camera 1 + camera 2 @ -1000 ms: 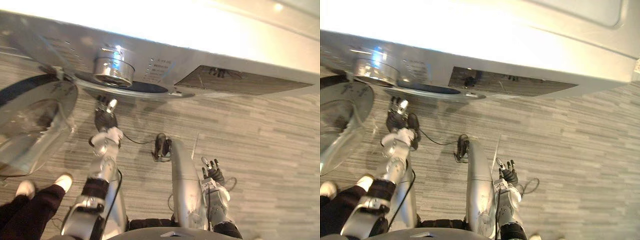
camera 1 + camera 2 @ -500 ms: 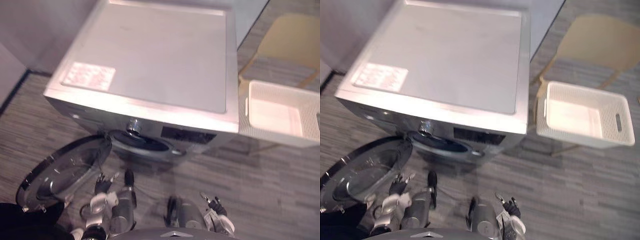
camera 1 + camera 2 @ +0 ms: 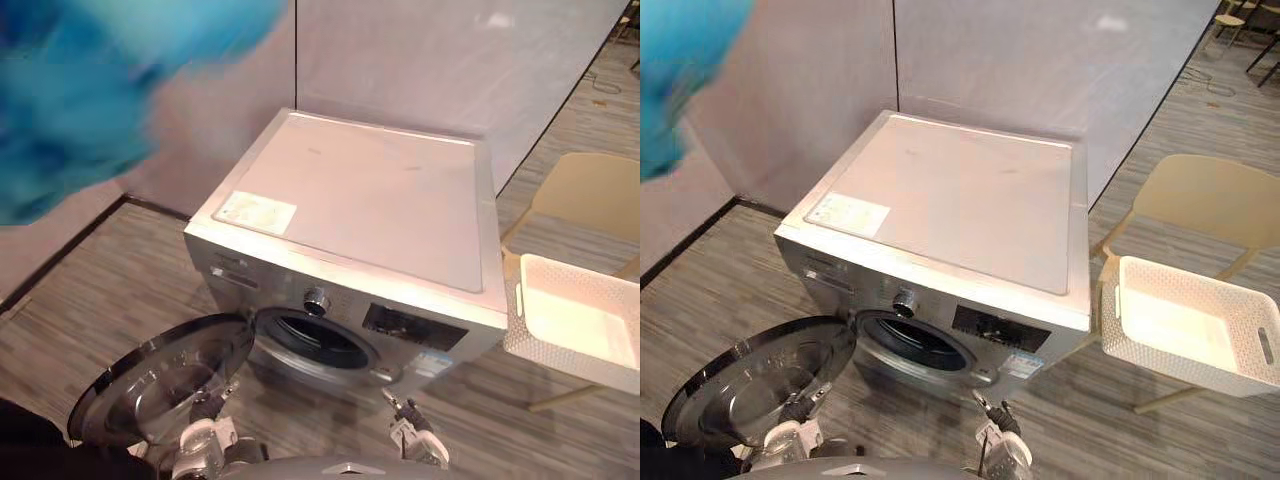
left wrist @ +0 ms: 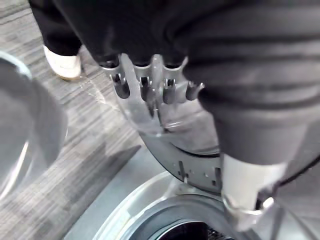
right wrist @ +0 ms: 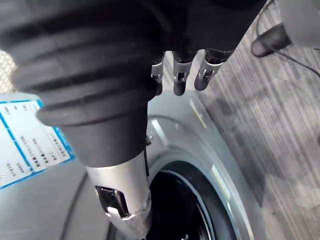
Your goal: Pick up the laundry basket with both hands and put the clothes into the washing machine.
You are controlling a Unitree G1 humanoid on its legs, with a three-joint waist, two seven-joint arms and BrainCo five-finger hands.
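Observation:
A silver front-loading washing machine (image 3: 360,210) stands in the middle, its round glass door (image 3: 160,380) swung open to the left and the dark drum opening (image 3: 910,345) exposed. A white lattice laundry basket (image 3: 1185,325) rests on a beige chair (image 3: 1200,200) to the machine's right; its inside looks bare white. My left hand (image 3: 205,438) hangs low in front of the door, fingers (image 4: 142,85) straight and holding nothing. My right hand (image 3: 410,435) hangs below the machine's front, fingers (image 5: 177,75) relaxed, thumb (image 5: 122,200) out, empty and far from the basket.
A blurred blue shape (image 3: 90,90) hangs close to the camera at the upper left. A person in dark trousers with a white shoe (image 4: 62,62) stands left of the open door. Grey partition walls (image 3: 1040,60) back the machine; wood-look floor (image 3: 90,290) lies around it.
The camera has swung up from the floor to take in the whole machine, basket and walls. The blue shape has come in at the upper left. Both hands stay low and empty.

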